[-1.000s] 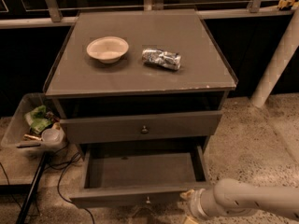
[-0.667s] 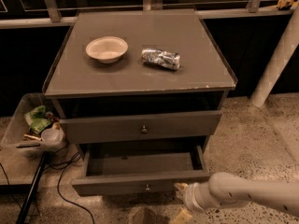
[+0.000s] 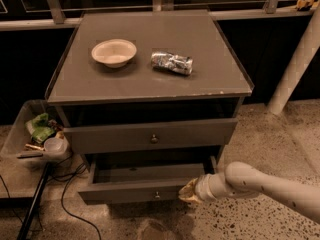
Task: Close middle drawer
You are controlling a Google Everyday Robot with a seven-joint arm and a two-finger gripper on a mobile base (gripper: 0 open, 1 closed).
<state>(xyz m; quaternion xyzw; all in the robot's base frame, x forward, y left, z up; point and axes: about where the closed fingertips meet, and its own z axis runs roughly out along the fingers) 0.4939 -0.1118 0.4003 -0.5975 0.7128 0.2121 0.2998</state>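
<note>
The middle drawer (image 3: 131, 191) of the grey cabinet (image 3: 150, 59) stands partly pulled out, its narrow front low in the view with a small round knob (image 3: 157, 195) at its centre. Its inside looks empty. My gripper (image 3: 190, 193) comes in from the right on a white arm (image 3: 260, 184) and rests against the right end of the drawer front. The taller top drawer (image 3: 150, 136) above it sticks out slightly.
A white bowl (image 3: 114, 52) and a crumpled foil bag (image 3: 172, 62) lie on the cabinet top. A clear bin (image 3: 25, 139) with cups and packets stands at the left. Cables (image 3: 65, 196) and a black pole (image 3: 31, 206) are on the floor at the left. A white post (image 3: 295, 64) rises at the right.
The middle drawer has slid further into the cabinet. My gripper has moved with its front, toward the cabinet.
</note>
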